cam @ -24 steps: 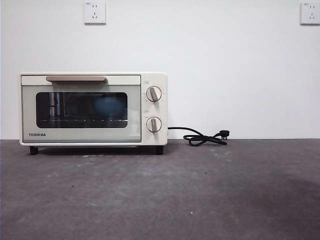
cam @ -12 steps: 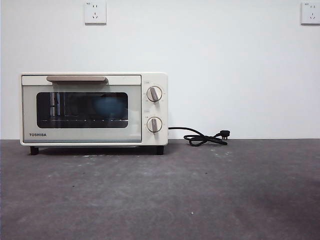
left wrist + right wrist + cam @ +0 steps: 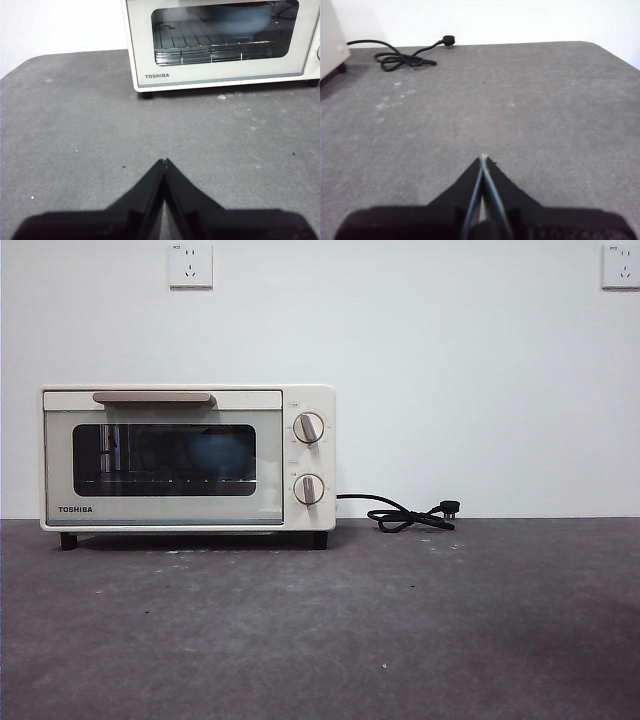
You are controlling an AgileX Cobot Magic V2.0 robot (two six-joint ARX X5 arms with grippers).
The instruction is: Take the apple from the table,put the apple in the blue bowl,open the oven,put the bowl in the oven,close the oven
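The deep shiny blue bowl (image 3: 218, 452) is sitting inside the cream boxy oven (image 3: 187, 458), door shut. The left tool (image 3: 164, 162) and right tool (image 3: 483, 159) are waiting clenched, holding nothing. Little could be going wrong now.

Your left gripper (image 3: 164, 161) has its two black jaws pressed together, tips meeting in a thin seam, holding nothing. It hangs above the table (image 3: 75, 125), pulled back toward the near side and facing the far edge. Your right gripper (image 3: 483, 158) is in the same pose (jaws together, tips touching, nothing between them), also above the table. Neither arm shows in the front view.
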